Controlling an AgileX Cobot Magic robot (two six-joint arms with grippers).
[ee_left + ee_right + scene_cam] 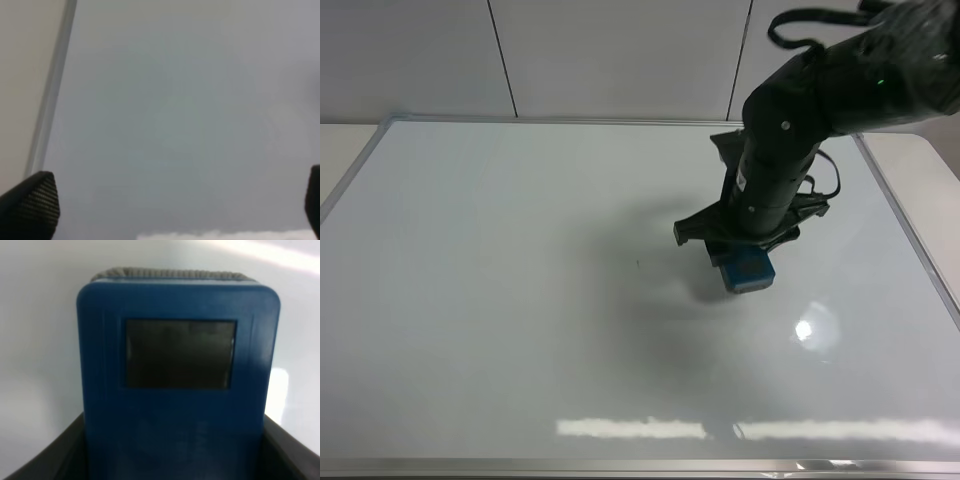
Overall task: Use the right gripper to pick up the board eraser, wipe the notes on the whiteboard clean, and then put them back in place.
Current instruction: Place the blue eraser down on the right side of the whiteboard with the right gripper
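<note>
The right gripper gripped the board eraser on the whiteboard, right of centre. Its long side pointed toward the near edge, and a faint dark speck lay to its left.

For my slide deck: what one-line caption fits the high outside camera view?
The right gripper holds the blue board eraser down on the whiteboard, right of centre.

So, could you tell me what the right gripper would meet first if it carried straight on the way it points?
The whiteboard: the right gripper points down at it, with the board eraser it clamps leading. Whether the eraser already touches is unclear.
</note>
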